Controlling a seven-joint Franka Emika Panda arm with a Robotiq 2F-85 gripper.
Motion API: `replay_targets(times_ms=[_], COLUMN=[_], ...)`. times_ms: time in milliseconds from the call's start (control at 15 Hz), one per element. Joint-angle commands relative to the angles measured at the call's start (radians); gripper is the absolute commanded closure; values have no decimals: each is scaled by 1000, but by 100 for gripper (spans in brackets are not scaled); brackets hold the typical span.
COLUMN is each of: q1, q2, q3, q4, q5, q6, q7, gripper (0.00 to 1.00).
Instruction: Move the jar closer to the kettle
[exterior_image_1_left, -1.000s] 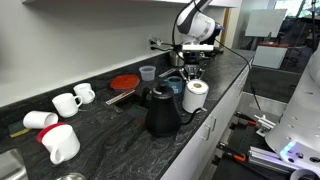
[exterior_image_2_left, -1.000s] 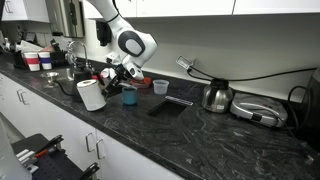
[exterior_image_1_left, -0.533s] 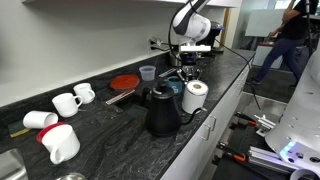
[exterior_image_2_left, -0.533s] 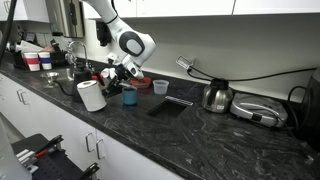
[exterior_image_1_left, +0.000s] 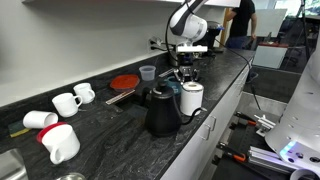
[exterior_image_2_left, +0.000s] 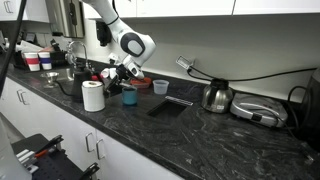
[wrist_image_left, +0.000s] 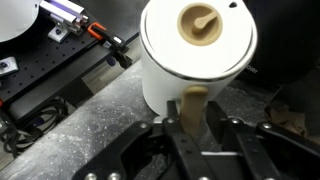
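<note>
The white cylindrical jar (exterior_image_1_left: 192, 99) stands upright on the dark counter, close beside the matte black kettle (exterior_image_1_left: 160, 110), near the counter's front edge. It also shows in an exterior view (exterior_image_2_left: 93, 96). In the wrist view the jar (wrist_image_left: 180, 70) has a tan lid knob and a tan strip running down its side. My gripper (wrist_image_left: 195, 120) is at the jar's side with that tan strip between its fingers, and is opening around it. The gripper also shows in both exterior views (exterior_image_1_left: 190, 73) (exterior_image_2_left: 113, 78).
Four white mugs (exterior_image_1_left: 68, 102) lie at one end of the counter. A red plate (exterior_image_1_left: 124, 82), a grey cup (exterior_image_1_left: 148, 72), a blue cup (exterior_image_2_left: 129, 96) and a shiny silver kettle (exterior_image_2_left: 214, 96) stand nearby. A person stands behind the counter's end.
The jar was tilted in my gripper and now stands upright on the counter by the kettle. A person has walked across the background.
</note>
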Motion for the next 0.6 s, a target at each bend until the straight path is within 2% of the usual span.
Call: replay_targets(times_ms=[0,267,333,533], q1=[-1,-7,-10,-17], q2=[7,-23,-40,-101], q3=[2,-1,-4,-18], q4=[24,15,8,-25], q5=[5,18,17,-19], q6=[4,17,16,-1], q7=[3,-11,-15,-10], gripper=[31,4,1,0])
